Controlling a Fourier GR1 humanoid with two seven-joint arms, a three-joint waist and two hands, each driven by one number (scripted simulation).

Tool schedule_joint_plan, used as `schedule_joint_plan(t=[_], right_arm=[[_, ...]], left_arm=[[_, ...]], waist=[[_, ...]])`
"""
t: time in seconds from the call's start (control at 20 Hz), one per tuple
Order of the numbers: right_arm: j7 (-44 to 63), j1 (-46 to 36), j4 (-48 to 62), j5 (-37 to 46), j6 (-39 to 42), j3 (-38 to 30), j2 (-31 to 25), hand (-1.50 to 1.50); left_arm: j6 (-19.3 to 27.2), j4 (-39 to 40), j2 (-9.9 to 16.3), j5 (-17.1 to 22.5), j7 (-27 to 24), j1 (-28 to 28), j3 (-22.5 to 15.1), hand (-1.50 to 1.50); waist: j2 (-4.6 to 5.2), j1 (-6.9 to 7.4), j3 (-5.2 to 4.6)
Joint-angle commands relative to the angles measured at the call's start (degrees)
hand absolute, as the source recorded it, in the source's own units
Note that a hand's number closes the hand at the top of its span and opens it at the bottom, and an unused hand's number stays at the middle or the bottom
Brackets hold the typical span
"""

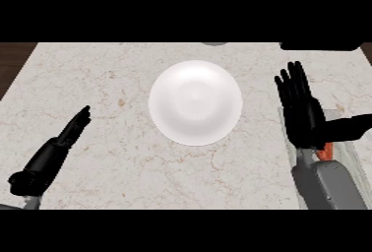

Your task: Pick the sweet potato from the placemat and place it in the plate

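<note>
The desk (116,162) has a pale stone top with thin brown veins running over it. At the far left there is a strip of dark brown wood past its edge. A small grey thing peeks in at the top edge, cut off, and I cannot tell what it is.

A white plate (195,102) sits near the middle of the desk. Nothing is on it.

At the right side lies a pale grey mat (347,150). Only a part of it shows, because the right arm covers much of it. A bit of orange shows there, just beside the right wrist. That is the potato (327,151). It is on the mat, mostly hidden under the hand and arm, and well apart from the plate.

The right robot hand (303,113) is over the mat, to the right of the plate. Its fingers are straight and point away toward the far side of the desk. They are spread a little apart. The thumb sticks out to the right. The hand is not curled round the potato. Its grey forearm comes up from the lower right corner.

The left robot hand (69,132) is at the left, low over the bare desk. It is seen from the side, with straight fingers held together and pointing up and to the right. It holds nothing and is well apart from the plate.
</note>
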Motion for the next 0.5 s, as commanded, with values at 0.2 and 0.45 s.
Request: schedule_joint_plan(t=[0.2,0.45], right_arm=[[6.81,-3.16,-1.06,-20.18,6.75,-19.6,-5.8,-1.5],[-5.02,3.54,2.29,-1.58,-8.95,-21.6,-9.57,-1.5]], left_arm=[[9.79,4.05,0.92,-4.87,-1.65,4.73,6.76,0.0],[10.38,5.56,-0.42,-3.87,-0.76,6.14,7.46,0.0]], waist=[[-1.3,-1.44,-0.61],[-1.15,-2.05,-0.78]])
